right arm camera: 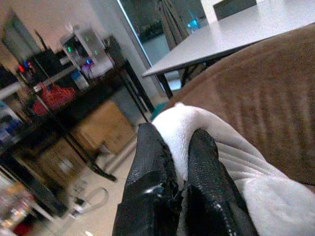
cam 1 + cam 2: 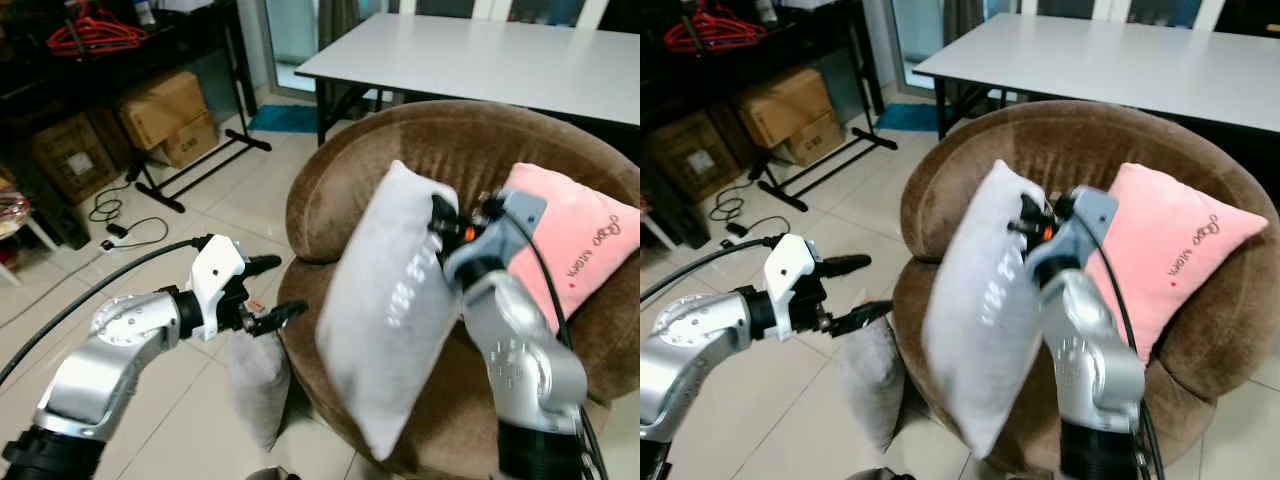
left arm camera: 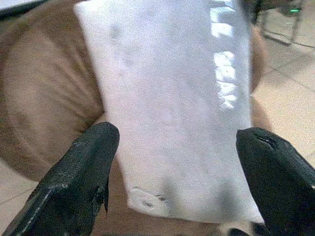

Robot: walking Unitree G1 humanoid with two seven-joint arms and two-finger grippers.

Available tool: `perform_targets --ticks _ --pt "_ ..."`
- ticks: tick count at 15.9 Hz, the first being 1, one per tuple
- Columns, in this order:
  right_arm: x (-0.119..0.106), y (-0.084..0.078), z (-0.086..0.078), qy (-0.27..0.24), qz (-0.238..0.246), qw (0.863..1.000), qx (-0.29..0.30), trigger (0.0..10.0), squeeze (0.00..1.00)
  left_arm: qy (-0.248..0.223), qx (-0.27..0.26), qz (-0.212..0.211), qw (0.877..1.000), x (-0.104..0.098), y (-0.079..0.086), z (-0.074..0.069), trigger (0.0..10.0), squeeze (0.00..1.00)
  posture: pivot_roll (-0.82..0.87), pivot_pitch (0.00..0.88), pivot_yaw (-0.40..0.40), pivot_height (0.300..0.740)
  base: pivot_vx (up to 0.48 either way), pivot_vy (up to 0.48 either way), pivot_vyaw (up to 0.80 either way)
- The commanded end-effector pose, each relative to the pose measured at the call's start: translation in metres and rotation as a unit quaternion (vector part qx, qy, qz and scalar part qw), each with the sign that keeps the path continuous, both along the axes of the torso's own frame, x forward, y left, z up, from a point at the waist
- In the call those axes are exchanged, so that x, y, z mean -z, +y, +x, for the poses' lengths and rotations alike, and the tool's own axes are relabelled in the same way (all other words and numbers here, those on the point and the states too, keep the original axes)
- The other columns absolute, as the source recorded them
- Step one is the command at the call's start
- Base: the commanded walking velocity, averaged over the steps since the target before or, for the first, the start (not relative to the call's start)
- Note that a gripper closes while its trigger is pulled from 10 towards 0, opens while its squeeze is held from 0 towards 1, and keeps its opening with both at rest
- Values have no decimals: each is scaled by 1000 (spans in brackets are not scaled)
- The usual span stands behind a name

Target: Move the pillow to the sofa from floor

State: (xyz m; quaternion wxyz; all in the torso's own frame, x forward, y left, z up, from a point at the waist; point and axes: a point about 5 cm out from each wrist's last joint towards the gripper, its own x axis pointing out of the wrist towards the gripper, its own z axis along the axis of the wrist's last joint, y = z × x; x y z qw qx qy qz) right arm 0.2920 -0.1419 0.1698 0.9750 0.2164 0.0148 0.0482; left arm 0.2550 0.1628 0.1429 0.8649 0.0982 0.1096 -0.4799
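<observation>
The round brown sofa point(image 2: 400, 170) takes up the middle of the scene, with a white surface point(image 2: 480, 55) behind it and pale floor tiles point(image 2: 190, 400) in front. A pink pillow point(image 2: 580, 240) leans upright against the sofa's back cushion on the robot's right. The white pillow point(image 2: 385, 310) – printed with pale lettering down one face – hangs in the air over the front of the sofa seat, tilted, its lower corner down near the seat's front edge. It is held by its upper corner: the right gripper point(image 1: 179, 162) has its jaws pinched tight on a fold of the white fabric, the two black fingers point(image 1: 147, 167) pressing the cloth between them. The right arm rises from below, just beside the pillow and in front of the pink one. The left gripper point(image 2: 272, 292) hovers beside the sofa's outer edge with its jaws spread wide, holding nothing (the left wrist view looks between them straight at the pillow's face). A grey pillow point(image 2: 258, 385) stands on the floor against the sofa's base, under that gripper. Cardboard boxes point(image 2: 165, 110) sit farther back on the left – near a black rack
</observation>
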Motion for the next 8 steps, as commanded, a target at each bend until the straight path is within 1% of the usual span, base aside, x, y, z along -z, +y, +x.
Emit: perform_targets --ticks 1,2,3,4,5,6,7,8 --pt "-9 3 5 -21 27 999 -11 10000 0 5 17 -2 1000 -4 -1 -2 10000 0 -80 0 95 740 0 0 0" --pt "-4 1 12 -15 46 999 -7 10000 0 12 24 2 1000 -3 -1 -3 10000 0 -84 0 104 740 0 0 0" --pt "15 -4 27 14 78 997 0 10000 0 19 28 7 999 -1 -1 -3 10000 0 -78 0 101 740 0 0 0" --pt "29 -9 34 35 99 994 6 10000 0 21 29 8 999 0 -1 -2 10000 0 -74 0 98 740 0 0 0" --pt "42 -13 40 58 105 993 11 10000 0 21 29 8 999 -1 -1 -2 10000 0 -69 0 93 740 0 0 0" --pt "60 -17 45 88 71 994 8 10000 0 23 29 8 999 -2 -1 -1 10000 0 -65 0 92 740 0 0 0" --pt "67 -17 47 100 39 994 4 10000 0 23 29 9 999 -2 -1 -1 10000 0 -65 0 92 740 0 0 0" --pt "82 -15 53 123 -27 992 -9 10000 0 22 28 9 999 -1 -1 -1 10000 0 -61 0 89 740 0 0 0"
